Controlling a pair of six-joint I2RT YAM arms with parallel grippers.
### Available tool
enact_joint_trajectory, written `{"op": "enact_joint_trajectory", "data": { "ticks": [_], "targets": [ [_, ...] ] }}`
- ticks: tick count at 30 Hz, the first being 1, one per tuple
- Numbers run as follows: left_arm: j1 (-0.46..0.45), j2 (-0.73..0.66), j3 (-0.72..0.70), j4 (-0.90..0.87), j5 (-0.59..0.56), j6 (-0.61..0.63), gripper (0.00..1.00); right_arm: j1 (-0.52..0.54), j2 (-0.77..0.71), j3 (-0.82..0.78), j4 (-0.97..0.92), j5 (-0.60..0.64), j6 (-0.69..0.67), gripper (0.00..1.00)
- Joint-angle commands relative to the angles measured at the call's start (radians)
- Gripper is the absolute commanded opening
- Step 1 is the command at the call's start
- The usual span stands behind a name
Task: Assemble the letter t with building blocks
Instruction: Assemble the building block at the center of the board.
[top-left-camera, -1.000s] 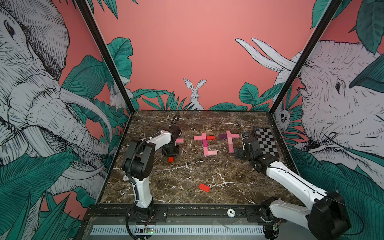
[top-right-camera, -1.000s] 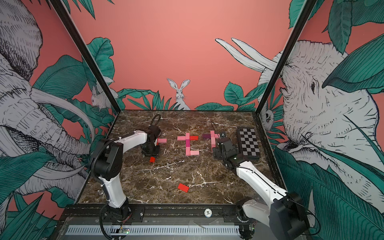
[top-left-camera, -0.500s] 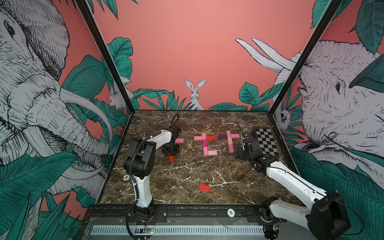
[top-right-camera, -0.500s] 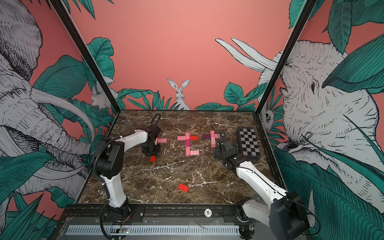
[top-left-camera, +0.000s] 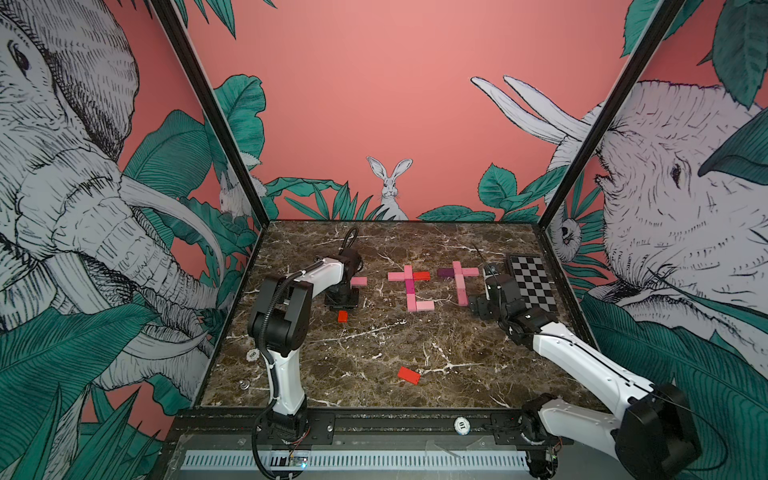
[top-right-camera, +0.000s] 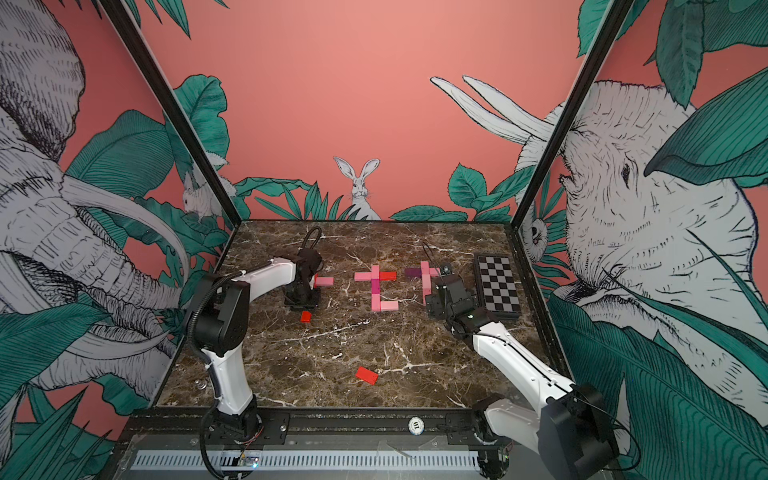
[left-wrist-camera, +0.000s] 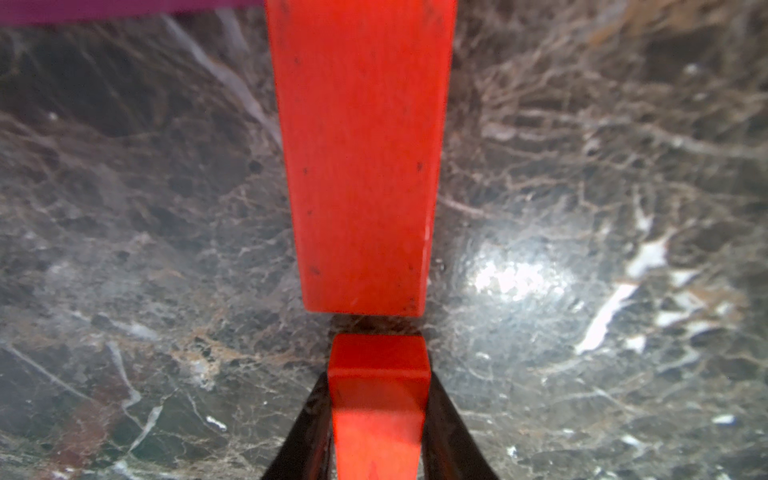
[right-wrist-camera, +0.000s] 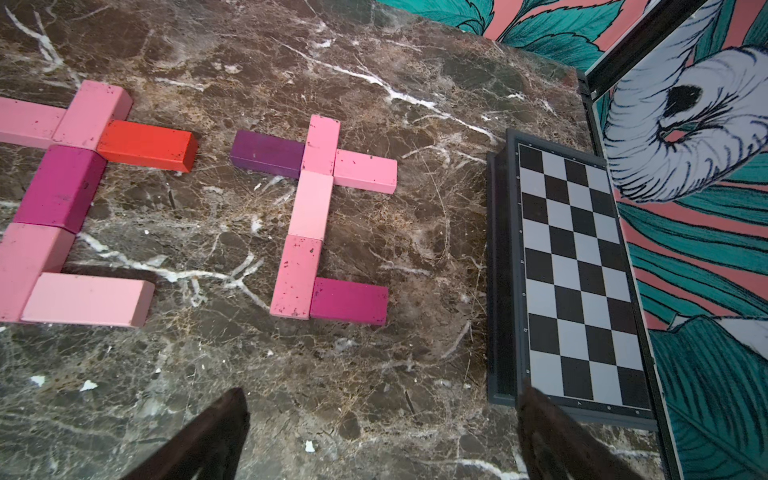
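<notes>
**Third t: seat the stem block, then let go**

Left gripper is clamped narrow on the held red block, fingers on its two long sides. Just ahead lies the laid red block, end to end with it across a thin gap. A magenta block crosses at the far end.

In a top view this build sits at 9 o'clock of the middle t. The pink bar pokes out at the gripper's 2 o'clock. The red stub at its 6 o'clock is probably the held piece, but the arm hides the contact.

To do it well:
- nudge toward 12 o'clock until the end faces touch; any harder and the laid block shoves the crossbar
- the held block sits a hair off the laid one's centreline, so square it before release
- open only a little, lift straight up, no drag

My read: stem nearly done, foot missing. The loose red block at the gripper's 5 o'clock, well apart, is the obvious foot. It would go at 3 o'clock of the stem's near end, like the other two.

Right gripper is spread wide and empty, at 4 o'clock of the right t, just beside the checkered board; leave it there
</notes>
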Motion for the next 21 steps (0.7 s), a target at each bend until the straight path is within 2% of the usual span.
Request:
{"op": "enact_joint_trajectory", "data": {
  "ticks": [1, 21],
  "targets": [
    [0.015, 0.063, -0.013, 0.031, -0.018, -0.018, 0.33, -0.003, 0.001, 0.008, 0.024, 0.011, -0.007, 0.98],
    [0.024, 0.085, 0.012, 0.026, -0.024, -0.011, 0.33, -0.004, 0.003, 0.011, 0.020, 0.009, -0.014, 0.98]
  ]
}}
